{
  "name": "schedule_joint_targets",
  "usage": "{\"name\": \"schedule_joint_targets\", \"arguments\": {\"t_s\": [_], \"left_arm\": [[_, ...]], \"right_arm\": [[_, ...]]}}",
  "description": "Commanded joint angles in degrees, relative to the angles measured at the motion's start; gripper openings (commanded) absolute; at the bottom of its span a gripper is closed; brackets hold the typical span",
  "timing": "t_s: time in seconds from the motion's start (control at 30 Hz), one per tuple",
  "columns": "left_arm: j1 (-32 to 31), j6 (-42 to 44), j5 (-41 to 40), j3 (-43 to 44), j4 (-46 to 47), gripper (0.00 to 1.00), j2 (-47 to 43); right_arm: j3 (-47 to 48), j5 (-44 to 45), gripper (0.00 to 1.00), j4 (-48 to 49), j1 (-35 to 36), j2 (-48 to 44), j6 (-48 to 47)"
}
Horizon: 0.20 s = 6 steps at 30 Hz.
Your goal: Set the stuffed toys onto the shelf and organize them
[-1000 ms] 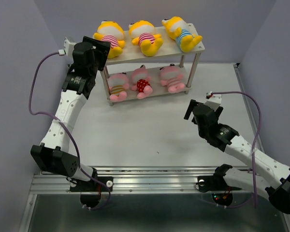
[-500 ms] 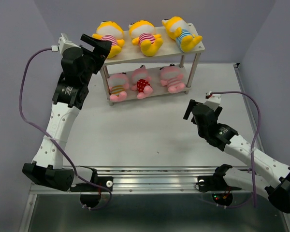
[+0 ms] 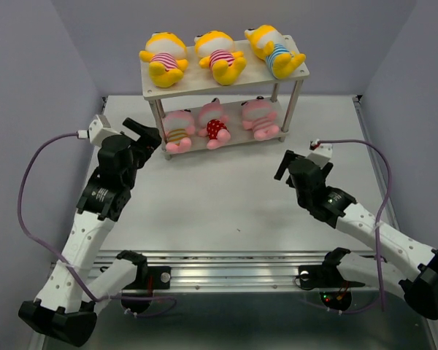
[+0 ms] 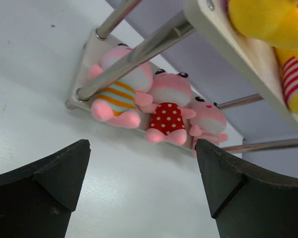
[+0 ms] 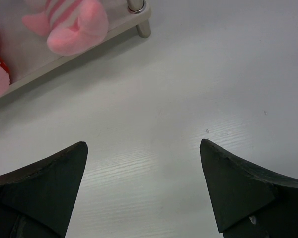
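Grey-walled room, white bench [image 3: 226, 197]. Both the left hand [image 3: 142, 133] and right hand [image 3: 286, 164] are held open, empty. Beyond both, the shelf [image 3: 193, 86] is filled: yellow stuffed toys [image 3: 217, 55] on top, pink stuffed toys [image 3: 215, 125] below. Any retreat is best kept clear of its legs.

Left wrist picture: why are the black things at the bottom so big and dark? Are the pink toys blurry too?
Left wrist view: the left fingers sit right by the lens, so they loom large, dark and slightly soft-edged, while the pink toys are sharp. Right wrist view: the right fingers look the same. Top view: even light, no glare, and the shelf is sharp.
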Motion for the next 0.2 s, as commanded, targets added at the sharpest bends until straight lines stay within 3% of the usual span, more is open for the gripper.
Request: {"name": "schedule_joint_targets", "arguments": {"t_s": [0.0, 0.17], "left_arm": [[0.05, 1.36, -7.77, -0.27, 1.91, 0.99, -2.43], [0.14, 2.24, -9.17, 0.00, 2.70, 0.99, -1.73]], "right_arm": [[-1.65, 1.61, 1.00, 5.63, -0.31, -1.44, 1.97], [-2.00, 3.36, 1.00, 7.12, -0.31, -2.41, 3.55]]}}
